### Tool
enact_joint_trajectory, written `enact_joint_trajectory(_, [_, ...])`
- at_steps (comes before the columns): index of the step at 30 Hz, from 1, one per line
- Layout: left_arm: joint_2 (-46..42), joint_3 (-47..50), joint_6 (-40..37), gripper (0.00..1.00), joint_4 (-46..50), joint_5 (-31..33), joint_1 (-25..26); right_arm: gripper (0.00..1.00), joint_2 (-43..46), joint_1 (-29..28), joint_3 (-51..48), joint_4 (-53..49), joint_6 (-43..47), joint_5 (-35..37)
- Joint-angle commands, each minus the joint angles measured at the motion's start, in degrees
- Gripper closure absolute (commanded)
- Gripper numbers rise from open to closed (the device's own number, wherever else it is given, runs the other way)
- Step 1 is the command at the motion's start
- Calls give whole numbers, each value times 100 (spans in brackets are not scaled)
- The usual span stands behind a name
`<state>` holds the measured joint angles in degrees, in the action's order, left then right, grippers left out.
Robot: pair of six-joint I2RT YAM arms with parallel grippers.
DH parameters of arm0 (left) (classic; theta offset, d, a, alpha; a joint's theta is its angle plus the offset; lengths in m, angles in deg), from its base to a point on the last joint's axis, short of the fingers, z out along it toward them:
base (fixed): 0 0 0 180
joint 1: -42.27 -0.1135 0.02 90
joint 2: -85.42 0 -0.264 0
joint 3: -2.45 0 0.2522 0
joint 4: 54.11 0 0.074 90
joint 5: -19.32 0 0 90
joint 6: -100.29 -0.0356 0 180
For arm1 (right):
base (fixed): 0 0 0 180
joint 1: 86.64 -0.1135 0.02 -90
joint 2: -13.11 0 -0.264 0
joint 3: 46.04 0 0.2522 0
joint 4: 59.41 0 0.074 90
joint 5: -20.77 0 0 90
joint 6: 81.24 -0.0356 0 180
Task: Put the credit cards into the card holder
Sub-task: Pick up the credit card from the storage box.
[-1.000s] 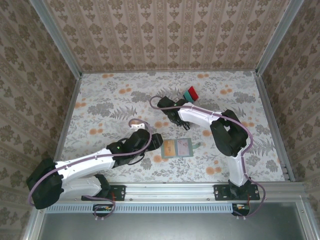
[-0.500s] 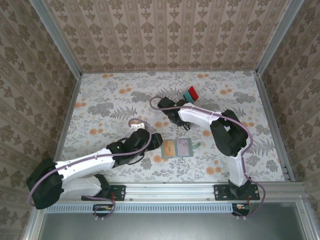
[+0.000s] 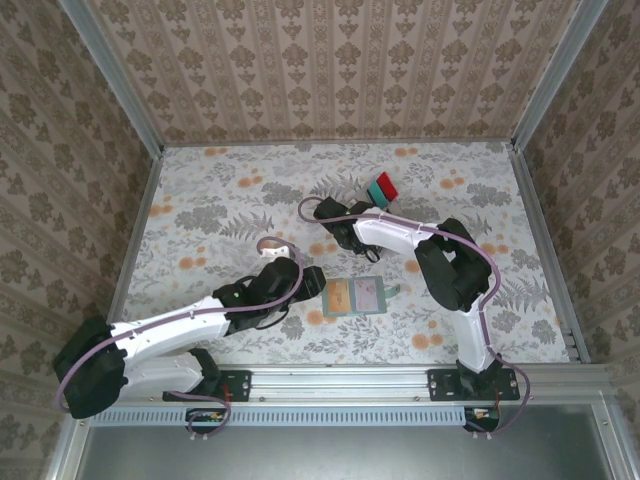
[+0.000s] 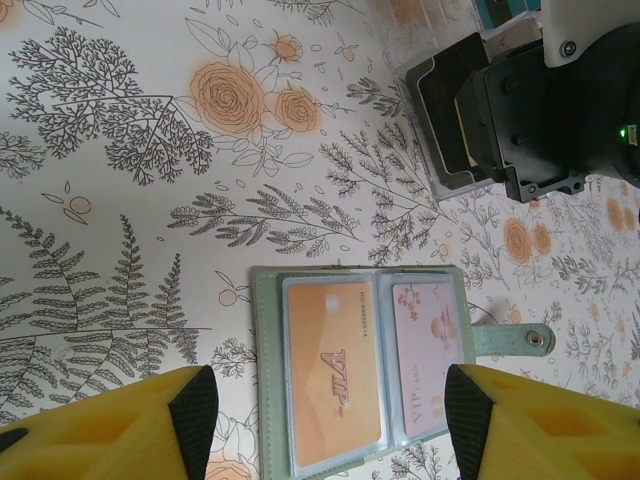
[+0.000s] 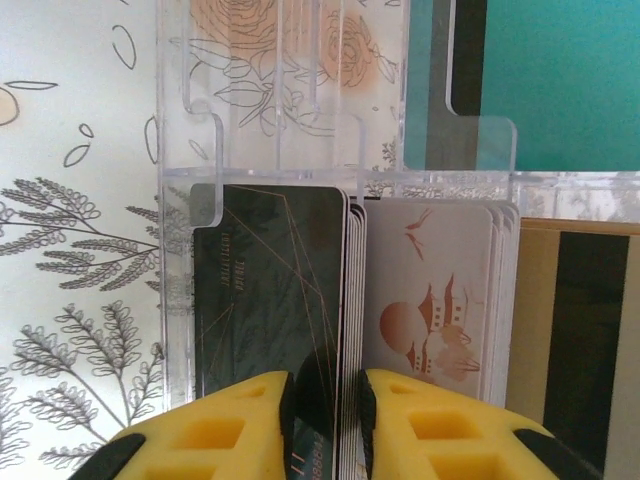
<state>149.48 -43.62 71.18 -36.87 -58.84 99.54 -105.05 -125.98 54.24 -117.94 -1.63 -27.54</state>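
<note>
On the floral bench (image 3: 220, 200), the clear divided tray (image 5: 180, 250) stands its cards on edge, seemingly so the right fingers (image 5: 220, 430) can clench the dark grey card (image 5: 270, 290), while the card holder (image 4: 265, 380) lies open at front centre below the released left fingers (image 4: 120, 430), an orange card (image 4: 335, 375) and a pink card (image 4: 430, 360) already slotted.

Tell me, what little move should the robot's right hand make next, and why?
Probably grip and pull the dark grey plastic card out of the clear plastic tray. The right hand has its yellow fingers parted at that card's edge, and the card sits in its slot beside pale cards. The open grey-green wallet lies flat with an orange card and a pink card inside.
</note>
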Motion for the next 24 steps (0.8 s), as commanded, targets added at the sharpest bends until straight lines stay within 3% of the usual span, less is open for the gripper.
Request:
enact_joint_trajectory(1, [71, -24, 88, 35, 65, -2, -39, 77, 72, -13, -122, 61, 50, 371])
enact_joint_trajectory(24, [116, -12, 90, 35, 40, -52, -40, 81, 329, 4, -247, 133, 55, 524])
